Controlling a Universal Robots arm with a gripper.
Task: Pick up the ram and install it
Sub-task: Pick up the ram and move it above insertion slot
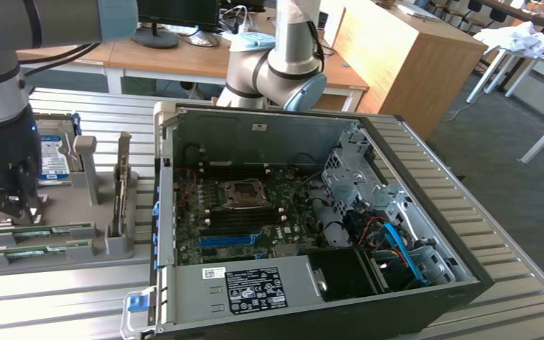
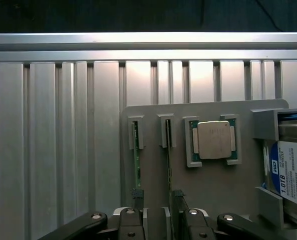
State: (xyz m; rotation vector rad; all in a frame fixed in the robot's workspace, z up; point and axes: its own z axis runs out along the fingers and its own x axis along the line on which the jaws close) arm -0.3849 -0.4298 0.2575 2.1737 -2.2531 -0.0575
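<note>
Ribbed aluminium table (image 1: 64, 304) is shown in an office-like room, with wooden desks (image 1: 159, 57) behind it. An open computer case (image 1: 300, 212) is laid on its side in the middle of the table, with its motherboard exposed. At the exterior view's left, a grey fixture plate (image 1: 64, 261) is set beside the case, and the robot arm's gripper (image 1: 8, 205) is hung low over it. Two green memory sticks are held on edge in parallel slots on the plate. In the wrist view, the ram (image 2: 168, 150) is seen running between the fingers of the gripper (image 2: 157, 202), closer to one finger (image 2: 178, 197) than to the other. A second ram stick (image 2: 136, 150) is lined up with the other finger. The jaws are part open and nothing is gripped; contact with either stick cannot be made out. A square silver processor chip (image 2: 213, 140) is seated just beside the sticks on the same plate. A blue-labelled hard drive (image 2: 291, 172) is stood beyond the chip.
</note>
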